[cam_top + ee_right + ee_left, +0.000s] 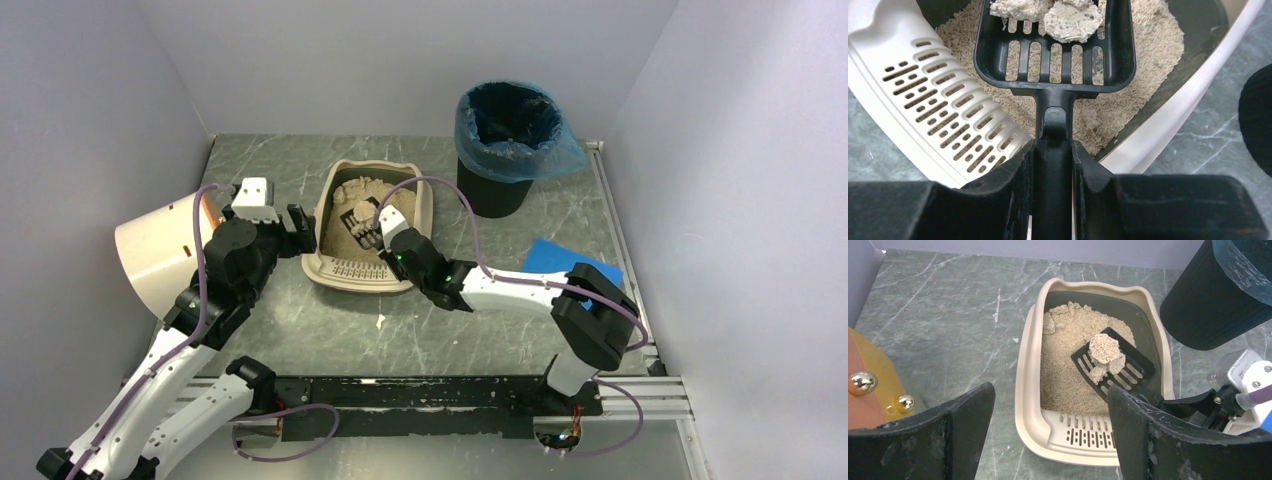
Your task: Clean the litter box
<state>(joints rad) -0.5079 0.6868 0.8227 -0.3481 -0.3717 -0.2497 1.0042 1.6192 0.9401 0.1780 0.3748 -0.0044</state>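
Lying below right jaws: litter box (pixel 350 268)

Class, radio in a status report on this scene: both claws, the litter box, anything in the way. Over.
Right claw shut on scoop handle, clumps aboard, over the litter box. Left claw open, empty, beside the box. Nothing seen between scoop and lined bin.
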